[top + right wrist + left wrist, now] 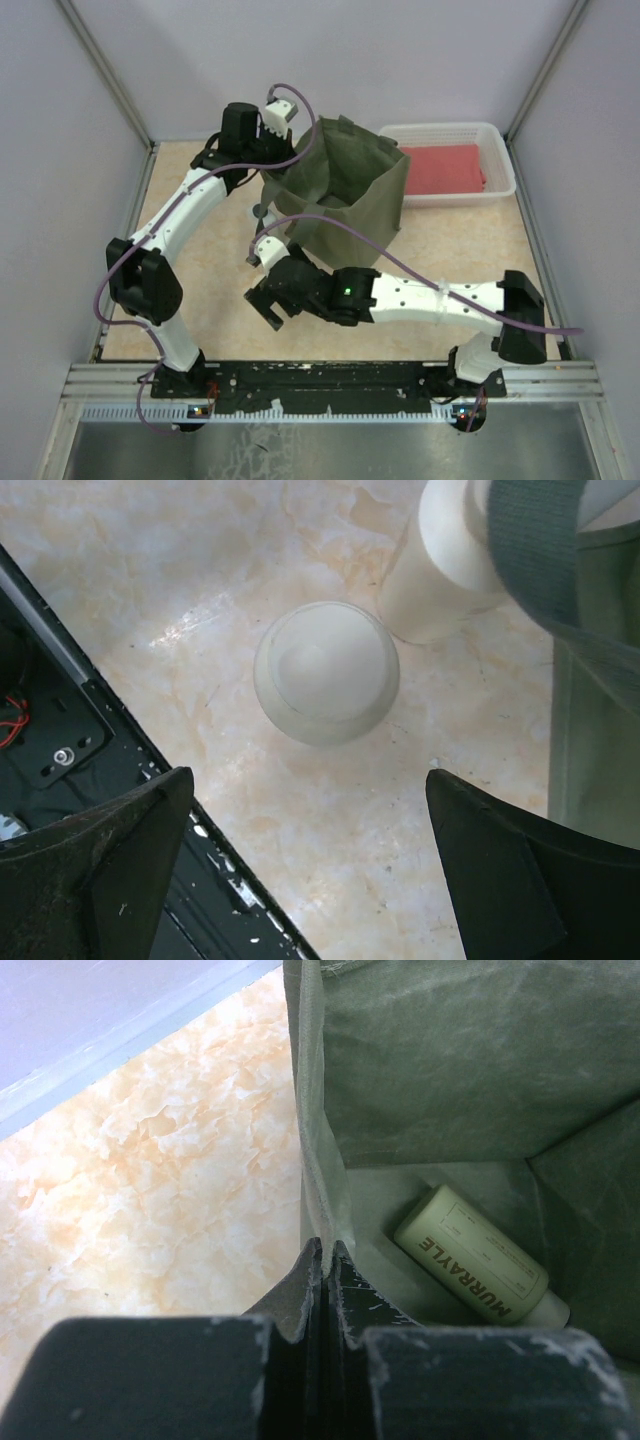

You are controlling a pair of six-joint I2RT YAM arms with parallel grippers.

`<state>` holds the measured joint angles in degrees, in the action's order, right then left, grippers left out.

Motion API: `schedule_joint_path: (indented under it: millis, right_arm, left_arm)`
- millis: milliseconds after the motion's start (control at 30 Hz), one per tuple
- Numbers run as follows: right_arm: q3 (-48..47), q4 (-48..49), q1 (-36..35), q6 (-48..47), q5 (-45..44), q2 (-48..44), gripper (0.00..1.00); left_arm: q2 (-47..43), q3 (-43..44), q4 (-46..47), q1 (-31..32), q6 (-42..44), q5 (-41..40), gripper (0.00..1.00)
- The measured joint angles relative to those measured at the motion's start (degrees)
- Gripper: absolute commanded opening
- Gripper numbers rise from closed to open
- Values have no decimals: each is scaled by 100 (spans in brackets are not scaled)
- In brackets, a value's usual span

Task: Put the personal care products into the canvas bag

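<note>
The left gripper (325, 1255) was pressed shut, pinching the top edge of the canvas bag (450, 1060) between its two fingers. The cloth edge ran straight away from the fingertips. Down inside the bag, just past the gripper and a little to its right, lay the yellowish bottle (480, 1265). It was on its side on the bag's floor. Its long way ran on a slant, with one end near the fingers' side wall and the other end, which looked paler, pointing off to the right corner. Dark letters ran along its length.

The right gripper (308, 785) hung high over the table (200, 560) with its fingers (130, 860) spread wide, holding nothing. Right in front of the gap between them stood the round-capped bottle (325, 670). It stood up straight, so its long way pointed up at the gripper and only the cream cap showed. Just beyond it, a bit to the right, stood a pale bottle (440, 570), upright too. A bag handle (530, 550) crossed in front of its top. The bag's wall was just beside the right finger.
</note>
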<state>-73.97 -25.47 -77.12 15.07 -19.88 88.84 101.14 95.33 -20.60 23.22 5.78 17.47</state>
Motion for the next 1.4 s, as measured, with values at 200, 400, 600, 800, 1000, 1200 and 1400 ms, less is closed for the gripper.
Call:
schedule_joint_path:
  millis: [200,400,600,800,1000,1200,1400]
  right_arm:
    - [-302,107,2,-98,42,732,99]
    - [-625,267,55,-245,72,1215,99]
    - [-643,345,400,-291,334,1263,99]
    - [-925,229,656,-376,605,1611,99]
    - [-1261,-103,654,-463,817,2017,99]
    - [-1373,-595,654,-463,861,2072,99]
    - [-1390,-721,654,-511,861,2096,99]
  left_arm:
    - [0,0,0,-13,0,57,0]
    - [-13,-35,9,-13,4,66,0]
    - [-162,-203,52,-13,46,63,0]
    - [-234,-254,42,-13,66,63,0]
    - [-251,-260,39,-13,70,61,0]
    - [-260,-267,37,-13,72,63,0]
    - [-280,-308,42,-13,72,63,0]
